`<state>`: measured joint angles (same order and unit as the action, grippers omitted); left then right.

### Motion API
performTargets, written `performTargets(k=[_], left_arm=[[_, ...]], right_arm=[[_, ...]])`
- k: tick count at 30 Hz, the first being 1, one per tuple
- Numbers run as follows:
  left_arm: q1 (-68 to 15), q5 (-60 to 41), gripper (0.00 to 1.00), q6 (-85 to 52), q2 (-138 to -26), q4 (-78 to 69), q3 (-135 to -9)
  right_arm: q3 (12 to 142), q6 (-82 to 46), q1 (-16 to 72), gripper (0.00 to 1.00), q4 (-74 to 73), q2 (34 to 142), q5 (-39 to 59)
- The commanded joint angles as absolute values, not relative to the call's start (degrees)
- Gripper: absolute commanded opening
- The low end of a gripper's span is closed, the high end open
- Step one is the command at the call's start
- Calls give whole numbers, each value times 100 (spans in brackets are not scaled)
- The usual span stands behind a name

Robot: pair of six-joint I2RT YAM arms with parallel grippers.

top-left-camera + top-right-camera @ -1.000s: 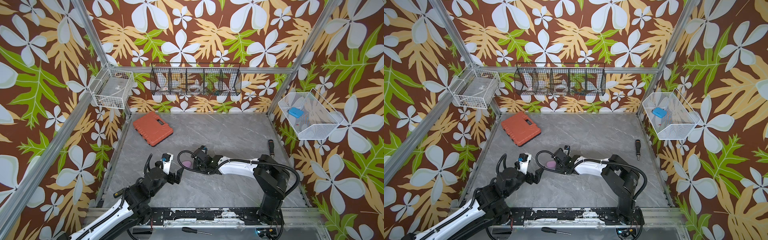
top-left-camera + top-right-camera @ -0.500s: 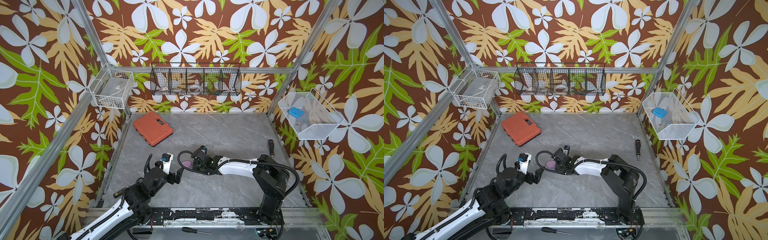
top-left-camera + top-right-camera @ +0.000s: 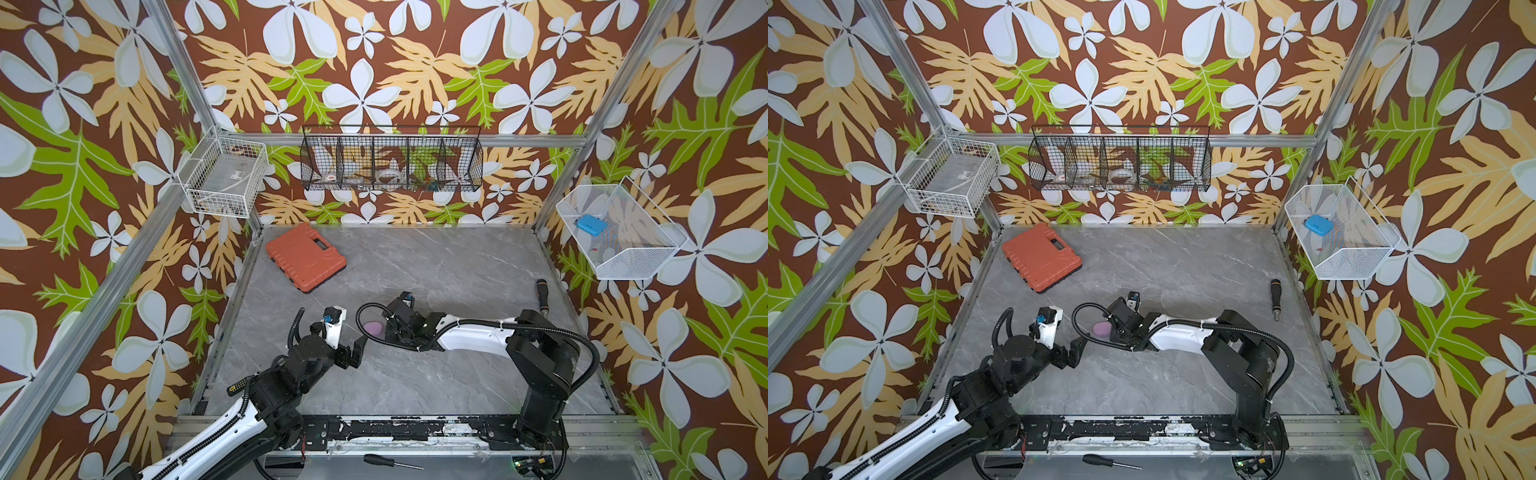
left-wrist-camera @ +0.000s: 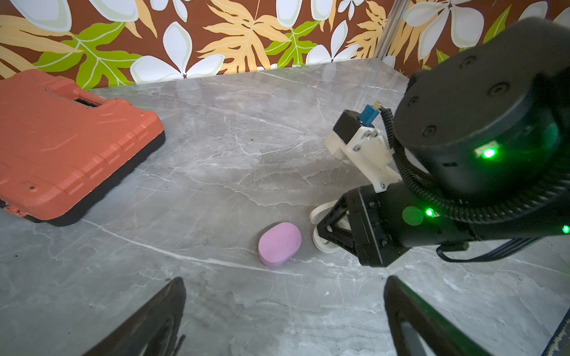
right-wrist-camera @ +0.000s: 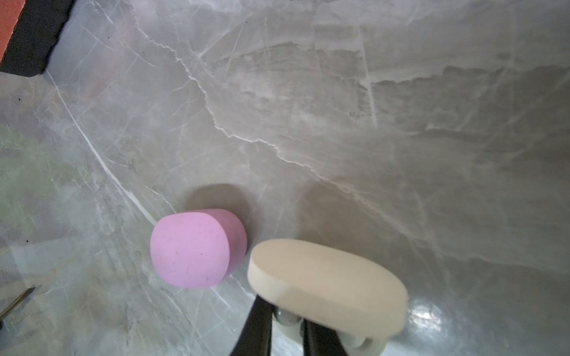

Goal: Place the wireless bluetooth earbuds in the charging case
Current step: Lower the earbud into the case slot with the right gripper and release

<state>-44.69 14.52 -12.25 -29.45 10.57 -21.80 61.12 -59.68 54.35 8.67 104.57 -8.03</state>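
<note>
Both top views hang high above the front edge, looking down and back over the grey table [image 3: 457,266]. They're near-identical shots, with the orange toolbox [image 3: 305,257] at 10 o'clock. Left wrist cam rides low, facing the back wall [image 4: 246,30]. Right wrist cam hugs the surface, way closer. Both wrist cams catch the pink block.

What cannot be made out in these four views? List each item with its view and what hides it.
- Earbuds: none visible in any view; the white case's lid and the right gripper are in the way.
- What the right gripper pinches: right wrist view, fingertips covered by the lid of the white case, blurred.
- White case body: in both top views, hidden under the right gripper.
- Contents of the black wire basket: in both top views, too small behind the mesh.
</note>
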Motion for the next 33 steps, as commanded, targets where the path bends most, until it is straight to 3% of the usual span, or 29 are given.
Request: performTargets(k=[1, 12, 33], left_arm=[[-4447, 1441, 100, -1200, -2939, 940, -2181], [-4439, 1433, 100, -1203, -2945, 940, -2188], [-4422, 1421, 100, -1197, -2953, 938, -2193]], right_arm=[[6067, -6034, 5440, 17, 1116, 10436, -878], [6033, -6056, 5449, 24, 1165, 10362, -944], [6038, -6065, 5502, 24, 1134, 10262, -926]])
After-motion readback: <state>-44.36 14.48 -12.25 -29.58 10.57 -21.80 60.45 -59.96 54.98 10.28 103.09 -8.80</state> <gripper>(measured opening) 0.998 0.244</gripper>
